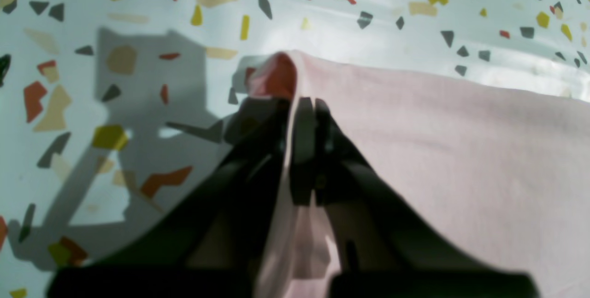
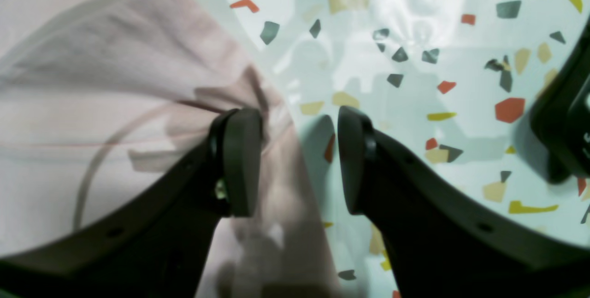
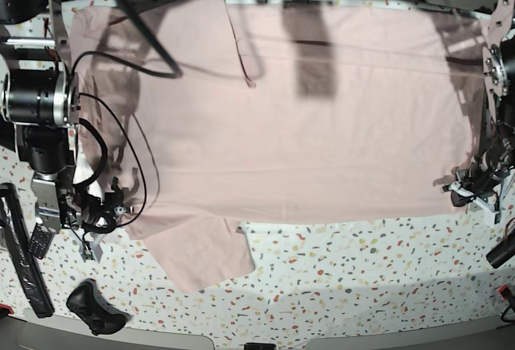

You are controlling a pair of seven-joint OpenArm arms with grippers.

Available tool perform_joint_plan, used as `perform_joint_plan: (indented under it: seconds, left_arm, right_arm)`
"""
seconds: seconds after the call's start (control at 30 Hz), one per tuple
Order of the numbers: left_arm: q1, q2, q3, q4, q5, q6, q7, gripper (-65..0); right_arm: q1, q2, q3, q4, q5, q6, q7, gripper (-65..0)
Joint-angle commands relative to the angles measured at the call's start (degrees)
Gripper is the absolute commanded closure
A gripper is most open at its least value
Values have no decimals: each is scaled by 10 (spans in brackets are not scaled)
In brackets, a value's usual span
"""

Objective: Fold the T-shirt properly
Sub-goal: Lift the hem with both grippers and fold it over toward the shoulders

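Here the T-shirt (image 3: 298, 117) lies spread wide over the speckled table (image 3: 354, 286), plain pink side up, one sleeve (image 3: 201, 257) poking out toward the near edge between the two arms. The left gripper (image 3: 471, 193) sits at the cloth's corner, and its wrist view shows the jaws pressed together on a pinched ridge of pink fabric (image 1: 299, 104); the rest of the shirt runs away to that gripper's right, bare table to its left with the arm's shadow across it. The right gripper (image 3: 100, 221) is at the opposite side edge, jaws standing apart. From its wrist camera one finger (image 2: 237, 159) rests over the cloth's edge while the other (image 2: 352, 159) is over bare table, the hem passing between them; whether either touches the fabric cannot be told. Black cables (image 3: 121, 125) trail over the shirt just beyond the right gripper. On the table beside that arm, off the cloth, lie a black strap-like strip (image 3: 20, 261) and a dark handheld controller (image 3: 92, 306). A dark shadow (image 3: 310, 52) falls across the shirt's far middle.
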Motion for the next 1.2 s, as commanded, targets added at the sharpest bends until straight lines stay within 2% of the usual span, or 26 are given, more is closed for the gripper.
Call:
perform_joint_plan:
  seconds: [0.0,0.1,0.2,0.4,0.47,0.5,0.63,0.7,0.77,0.87,0.93,0.97,1.1,1.17]
  left_arm:
    - [-14,-6,0,6,0,-2,-4,0]
    - [-12,-6,0,6,0,-2,-4,0]
    - [-8,-6,0,7,0,-2,-5,0]
    - [10,-6,0,7,0,-2,-28,0]
    - [17,-6,0,7,0,-2,-41,0]
    - [18,-6,0,7,0,-2,-43,0]
    - [18,-6,0,25,0,-14,-42,0]
    - [18,-6,0,48,-1,-24,-33,0]
    - [18,-5,0,80,-14,-24,-12,0]
    - [18,-5,0,132,-68,-24,42,0]
    - [20,-5,0,165,-83,-24,72,0]
    - [24,-5,-1,184,-88,-24,81,0]
    - [75,-5,-2,286,-92,-23,85,0]
    - [111,-5,-10,345,-92,-6,85,0]
  right_arm:
    - [17,2,0,8,7,5,-1,-266]
    - [17,-2,0,8,18,8,-18,-265]
    - [17,-7,0,8,40,28,-43,-254]
    - [14,-9,0,8,43,30,-61,-74]
    - [11,-9,0,8,43,30,-52,-10]
    - [9,-9,0,8,43,30,-40,0]
    - [8,-9,0,9,43,30,28,0]
    - [8,-9,0,17,42,30,45,0]
    - [8,-9,0,35,40,30,47,0]
    - [7,-9,0,62,38,40,35,0]
    - [0,-9,0,84,39,83,34,0]
    - [-9,-8,0,102,39,95,36,0]
    - [-68,-6,0,201,39,96,35,0]
    - [-101,-2,0,254,39,94,32,0]
